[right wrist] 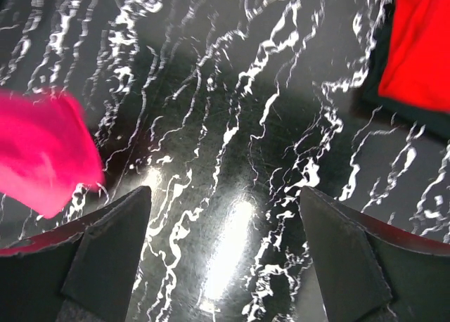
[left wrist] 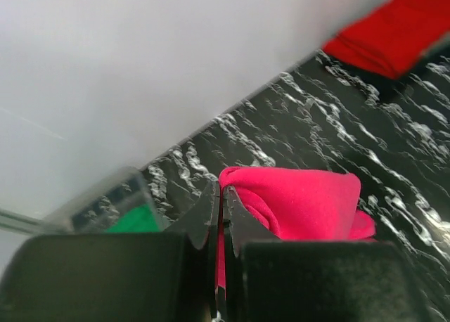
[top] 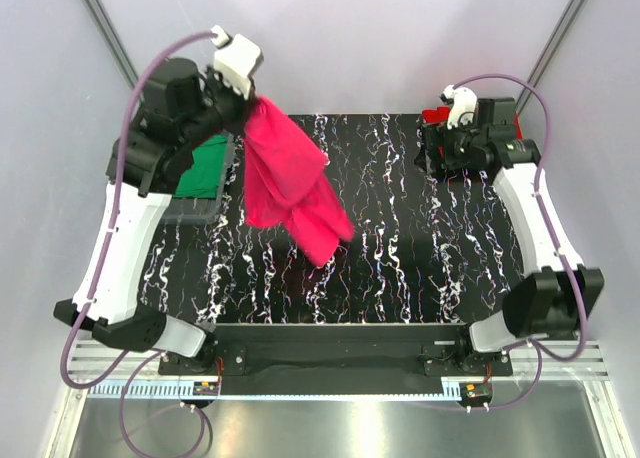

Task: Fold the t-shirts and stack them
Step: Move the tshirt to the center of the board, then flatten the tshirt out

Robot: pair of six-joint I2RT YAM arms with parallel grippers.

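One narrow pinch carries the whole magenta-pink t-shirt [top: 290, 183], and most of what could go wrong comes from that. Nearest the arm bases, the shirt's lowest corner dangles over the marbled black table [top: 400, 248]; whether it touches the surface cannot be told from above. If it drags as the cloth is lowered, I would expect it to tuck under itself and leave a crumpled heap, not a flat spread. Higher and farther back, the left gripper [top: 250, 103] is clenched on a bunched fold near the top edge, its jaws pressed together with the fabric ballooning beside them in the left wrist view. So little cloth is caught that a quick swing could pull it free. The shirt hangs twisted, with no sleeve or hem presented cleanly, so a second grab risks taking two layers at once. The right gripper [top: 447, 146] waits well apart at the far right, jaws spread wide on nothing but bare table. Beside the left arm, the green t-shirt [top: 205, 168] lies in the clear plastic bin [top: 205, 213], whose rim sits close under the hanging cloth and could snag it. Farthest off, the red t-shirt [top: 432, 116] lies just behind the right gripper.
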